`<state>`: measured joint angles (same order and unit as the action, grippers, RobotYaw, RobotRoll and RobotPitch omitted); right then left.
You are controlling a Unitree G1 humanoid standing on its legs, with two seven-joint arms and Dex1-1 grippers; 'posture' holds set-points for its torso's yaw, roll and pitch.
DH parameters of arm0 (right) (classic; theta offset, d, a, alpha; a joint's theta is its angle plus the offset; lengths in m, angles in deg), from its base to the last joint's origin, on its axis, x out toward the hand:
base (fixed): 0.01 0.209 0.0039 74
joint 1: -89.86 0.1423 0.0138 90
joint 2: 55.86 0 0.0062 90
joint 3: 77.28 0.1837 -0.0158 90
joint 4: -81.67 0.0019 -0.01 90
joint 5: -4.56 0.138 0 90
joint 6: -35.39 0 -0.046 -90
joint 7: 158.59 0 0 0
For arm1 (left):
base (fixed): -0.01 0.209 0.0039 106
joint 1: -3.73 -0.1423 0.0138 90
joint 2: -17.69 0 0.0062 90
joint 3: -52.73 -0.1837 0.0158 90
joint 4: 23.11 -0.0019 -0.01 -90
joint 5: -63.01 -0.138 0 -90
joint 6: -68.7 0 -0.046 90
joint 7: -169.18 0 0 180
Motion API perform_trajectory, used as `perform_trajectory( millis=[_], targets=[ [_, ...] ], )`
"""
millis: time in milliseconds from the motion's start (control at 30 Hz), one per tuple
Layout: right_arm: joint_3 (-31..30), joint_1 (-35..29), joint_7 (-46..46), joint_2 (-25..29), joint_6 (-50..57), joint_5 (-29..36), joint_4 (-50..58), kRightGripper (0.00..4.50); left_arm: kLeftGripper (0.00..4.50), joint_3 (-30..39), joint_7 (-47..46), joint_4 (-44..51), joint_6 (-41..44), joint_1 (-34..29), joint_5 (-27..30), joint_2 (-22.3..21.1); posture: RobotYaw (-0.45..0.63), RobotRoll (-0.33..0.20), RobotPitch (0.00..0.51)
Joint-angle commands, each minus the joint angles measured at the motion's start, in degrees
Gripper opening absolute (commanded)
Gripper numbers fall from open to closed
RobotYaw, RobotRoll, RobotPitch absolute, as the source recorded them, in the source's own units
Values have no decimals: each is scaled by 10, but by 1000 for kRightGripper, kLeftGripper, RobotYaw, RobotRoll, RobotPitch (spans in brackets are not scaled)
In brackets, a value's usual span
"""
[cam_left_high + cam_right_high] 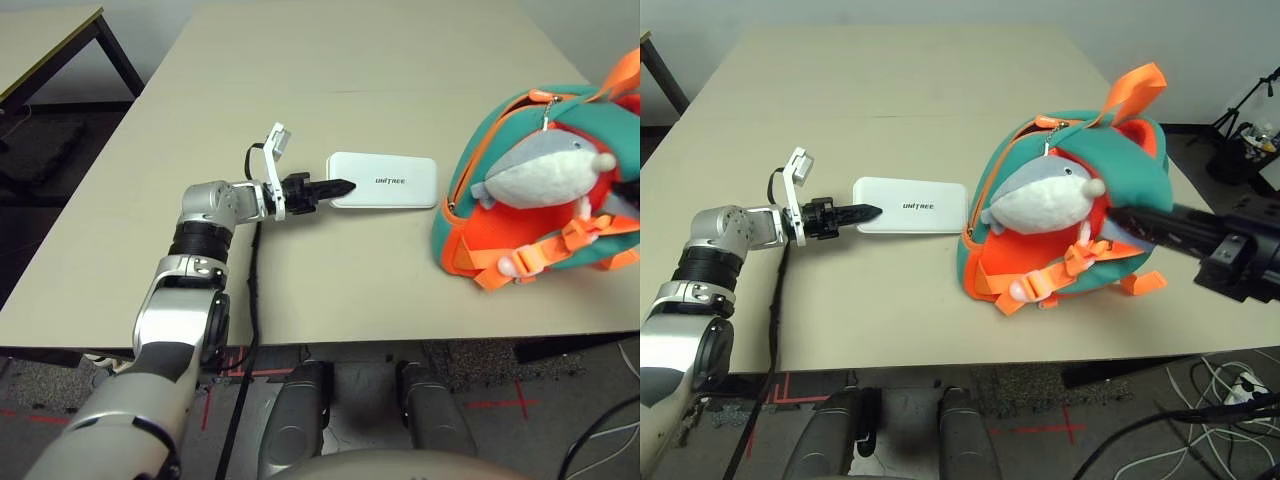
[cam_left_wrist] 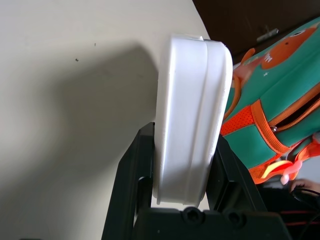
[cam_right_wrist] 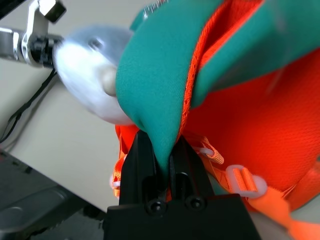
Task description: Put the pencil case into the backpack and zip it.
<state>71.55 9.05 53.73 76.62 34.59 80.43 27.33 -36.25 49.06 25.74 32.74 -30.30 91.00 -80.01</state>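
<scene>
The flat white rounded-corner pencil case [image 1: 385, 181], marked with small dark lettering, is seen held just above the pale beige worktop [image 1: 330, 80], just beside the small teal backpack [image 1: 1070, 200] with orange trim and straps, on its left. A narrow strip of bare worktop is left between the case and the backpack.

The left gripper [image 1: 335, 187] is held level at the case's near short end. In the left wrist view the case [image 2: 192, 115] is shown clamped between the two black fingers [image 2: 131, 185], so the jaws are partly closed on its thickness.

The backpack is propped up on the right part of the worktop with its opening turned toward the case. A grey plush charm [image 1: 1040, 200], hanging from the zipper, lies across the front of the opening, and orange straps with buckles [image 1: 1060, 270] lie below it; both are placed between the case and the orange inside of the bag.

The right gripper [image 3: 167, 165] is seen at the right side of the backpack, its jaws pinched nearly shut on a fold of the teal fabric [image 3: 160, 75] at the opening's edge.

A black cable [image 1: 250, 300] is draped along the left arm over the worktop edge. A second table [image 1: 50, 40] stands apart at the far left.
</scene>
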Motion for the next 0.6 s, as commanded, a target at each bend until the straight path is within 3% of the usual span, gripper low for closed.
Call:
perform_trajectory(
  millis=[33,267,433,600],
  targets=[
    [-4,-55,-18,-15,-19,11,23,55,1319,-17,74,68,28,63,4,-74,-109,0,201],
    [-20,-89,-22,17,-76,4,-5,55,1311,-63,186,132,2,134,-13,-185,-75,0,209],
    [-32,-98,-24,33,-101,5,-18,55,1311,-72,237,178,8,161,1,-208,-66,0,211],
    [-36,-109,-20,42,-120,1,-27,55,1311,-69,251,210,12,185,10,-203,-67,0,214]
  ],
)
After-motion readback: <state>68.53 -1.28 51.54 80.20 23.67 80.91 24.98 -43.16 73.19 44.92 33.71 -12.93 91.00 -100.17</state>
